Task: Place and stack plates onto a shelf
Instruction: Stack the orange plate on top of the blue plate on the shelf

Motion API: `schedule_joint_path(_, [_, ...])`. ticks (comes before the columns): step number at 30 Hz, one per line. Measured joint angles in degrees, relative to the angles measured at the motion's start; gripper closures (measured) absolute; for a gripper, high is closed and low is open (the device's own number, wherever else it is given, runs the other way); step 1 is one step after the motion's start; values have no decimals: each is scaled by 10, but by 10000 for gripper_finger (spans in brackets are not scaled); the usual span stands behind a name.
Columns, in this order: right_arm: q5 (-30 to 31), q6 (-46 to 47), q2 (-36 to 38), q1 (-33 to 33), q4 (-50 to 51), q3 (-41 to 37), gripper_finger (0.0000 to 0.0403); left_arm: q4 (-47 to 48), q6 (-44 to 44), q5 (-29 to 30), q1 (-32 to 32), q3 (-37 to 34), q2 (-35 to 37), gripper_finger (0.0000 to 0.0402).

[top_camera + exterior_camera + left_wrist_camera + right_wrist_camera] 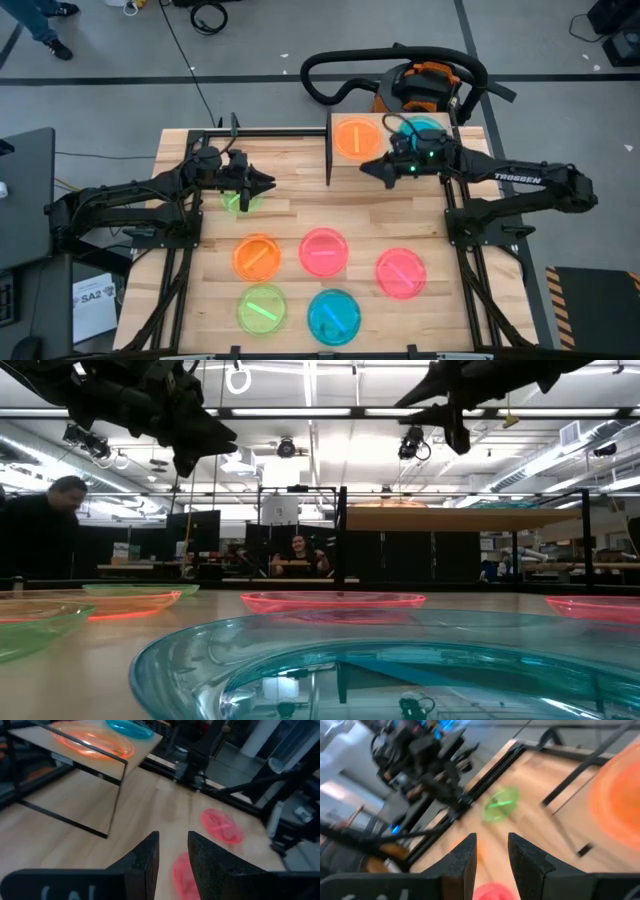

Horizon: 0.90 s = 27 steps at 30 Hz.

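The shelf [338, 150] stands at the table's far edge and carries an orange plate [354, 137] and a teal plate [424, 130] side by side. Six more plates lie flat on the table: a green plate [238, 200], an orange plate [257, 256], a pink plate [323, 251], a second pink plate [401, 273], a second green plate [261, 308] and a second teal plate [333, 315]. My left gripper [268, 184] hovers just right of the far green plate, narrowly open and empty [173, 840]. My right gripper [368, 169] hangs at the shelf's near edge, narrowly open and empty [492, 842].
Black frame rails run along the table's far edge and sides [270, 131]. An orange and black vacuum with its hose [425, 85] sits on the floor behind the shelf. People show in the room beyond the table [45, 520]. Bare wood lies between the shelf and the plates [330, 205].
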State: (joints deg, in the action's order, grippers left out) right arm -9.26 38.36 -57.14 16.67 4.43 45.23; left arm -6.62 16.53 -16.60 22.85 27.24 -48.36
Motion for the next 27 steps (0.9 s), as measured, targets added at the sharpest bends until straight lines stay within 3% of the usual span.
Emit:
schedule_joint_path(6, [0, -14, -15, -70, -1, 0, 286, 33, 57, -76, -19, 1, 0, 292])
schedule_joint_path(18, [24, -15, -61, -162, -2, 0, 286, 326, 196, -56, -132, 0, 0, 292])
schedule_joint_path(27, [23, -4, -114, -185, -15, 0, 286, 519, 279, -26, -167, 0, 0, 292])
